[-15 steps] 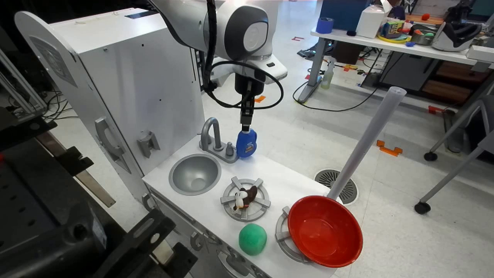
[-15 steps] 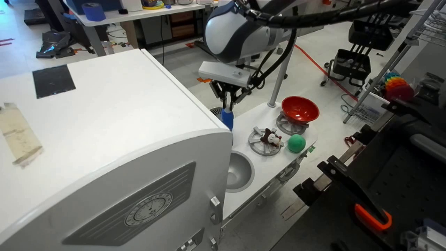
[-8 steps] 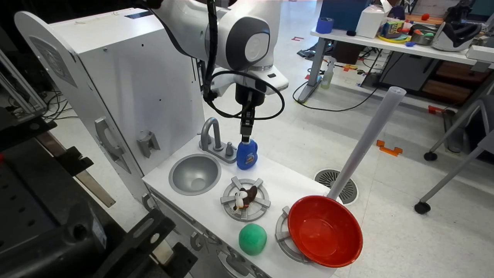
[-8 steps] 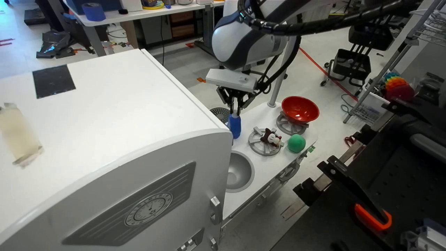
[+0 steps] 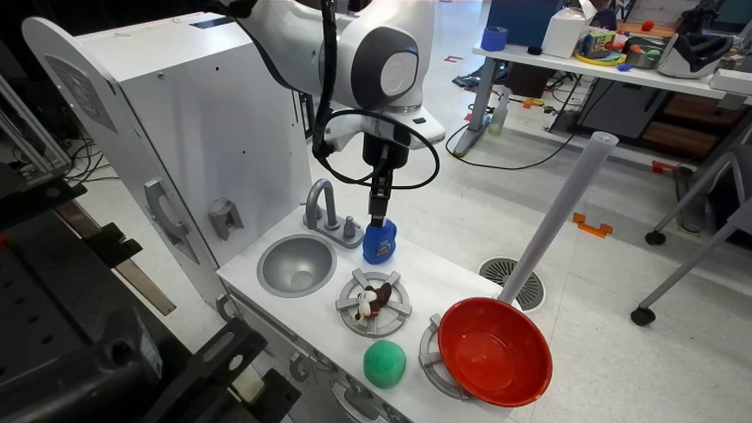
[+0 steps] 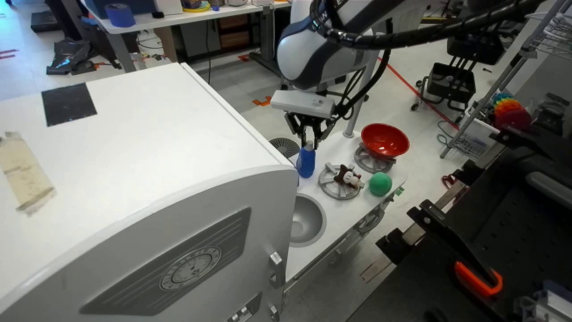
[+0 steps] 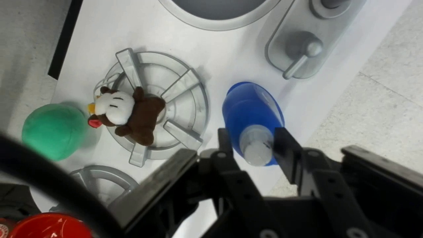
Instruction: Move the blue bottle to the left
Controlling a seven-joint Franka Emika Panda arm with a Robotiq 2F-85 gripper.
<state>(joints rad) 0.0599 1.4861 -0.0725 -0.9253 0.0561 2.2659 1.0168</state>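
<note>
- As the jaws stand part-open, wider than half a second ago, either side of the pale cap [image 7: 257, 150], no grip is evident.
- Blue bottle [image 5: 379, 242]: on tabletop [image 5: 437, 276] between faucet [image 5: 330, 207] and burner [image 7: 181, 86], lower than a second ago; placement judged made, withdrawal next.
- Upright, cap up, long axis near vertical.

In an exterior view, the white cabinet [image 6: 170, 174] conceals one end edge of the counter [image 6: 344, 214] and part of the sink [image 6: 316, 214]. Wrist view: gripper [image 7: 253, 140] blurred; the red bowl [image 7: 49, 226], by the opposite end edge, cut off. Blue bottle [image 5: 379, 244], near the rear edge: label print too small to read.
</note>
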